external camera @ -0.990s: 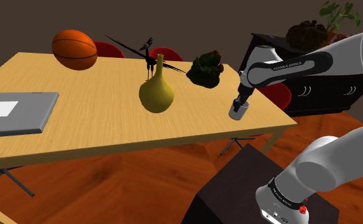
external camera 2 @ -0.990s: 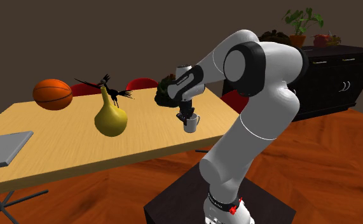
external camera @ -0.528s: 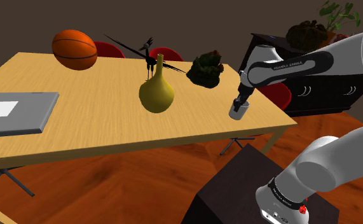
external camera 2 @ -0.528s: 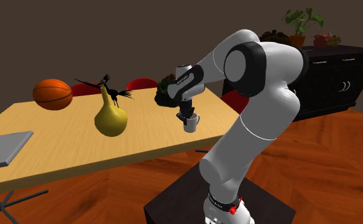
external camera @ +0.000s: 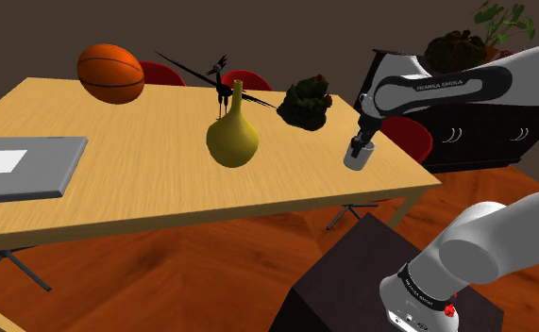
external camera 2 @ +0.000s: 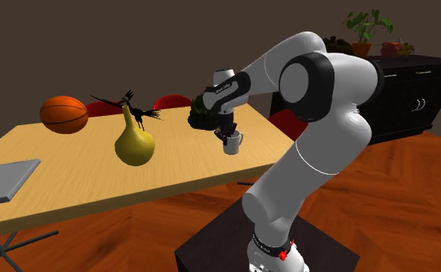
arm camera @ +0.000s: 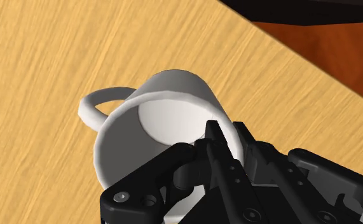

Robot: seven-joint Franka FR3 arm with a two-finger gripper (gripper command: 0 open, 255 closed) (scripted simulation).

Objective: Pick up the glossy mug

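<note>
A glossy white mug [external camera: 356, 158] hangs slightly tilted just above the wooden table [external camera: 144, 179] near its corner closest to the arm. My black gripper [external camera: 360, 147] is shut on the mug's rim, one finger inside and one outside. From the second exterior view the mug [external camera 2: 233, 144] hangs under the gripper [external camera 2: 228, 137] over the table's right end. Seen from the wrist, the mug [arm camera: 167, 108] has its handle on the side away from the gripper [arm camera: 219, 139], and the fingers [arm camera: 213, 137] clamp its wall.
On the table stand a yellow gourd vase [external camera: 232, 138], a black bird figure [external camera: 220, 80], a basketball [external camera: 111, 73], a dark green clump [external camera: 305, 102] and a grey flat slab [external camera: 22, 166]. Red chairs [external camera: 411, 140] and a dark sideboard [external camera: 475, 123] lie beyond.
The gripper has risen a little with the mug in it, lifting it off the table and shifting slightly toward the shoulder view's right.
</note>
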